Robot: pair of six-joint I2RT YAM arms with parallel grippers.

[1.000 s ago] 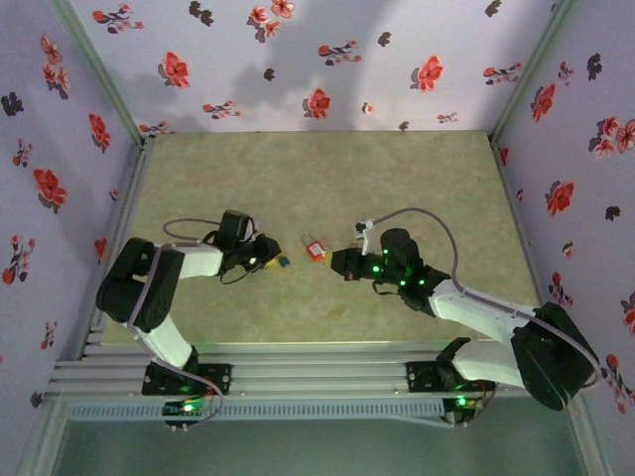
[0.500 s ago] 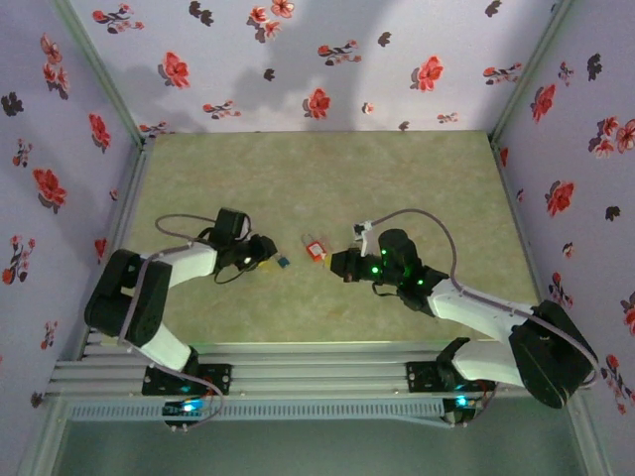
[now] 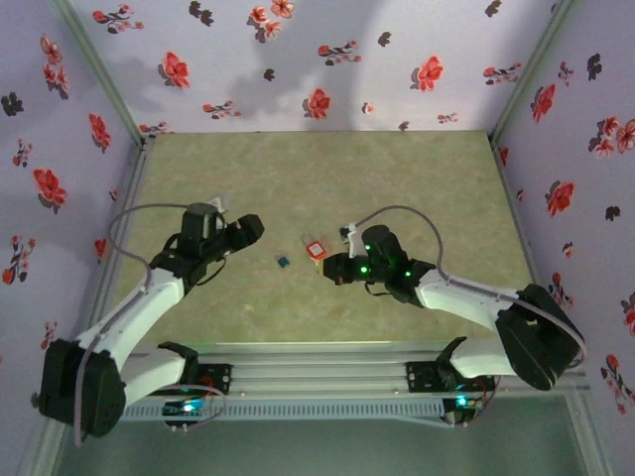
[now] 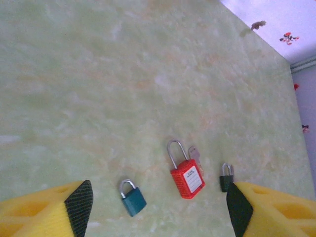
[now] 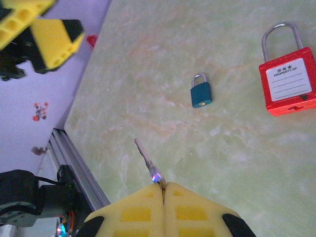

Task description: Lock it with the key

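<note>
The left tool [image 3: 250, 227] has been drawn back from the small teal padlock [image 4: 132, 196] and opened. The thin silver metal key [image 5: 146, 159] is pinched by the right tool [image 5: 163, 187], near the red plastic padlock [image 5: 289, 79] on open green worktop [image 4: 123, 74].

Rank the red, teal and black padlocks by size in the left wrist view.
Red padlock: largest.
Teal padlock: next.
Black padlock: looks smallest, though its corner is hidden, so that is less sure.
</note>
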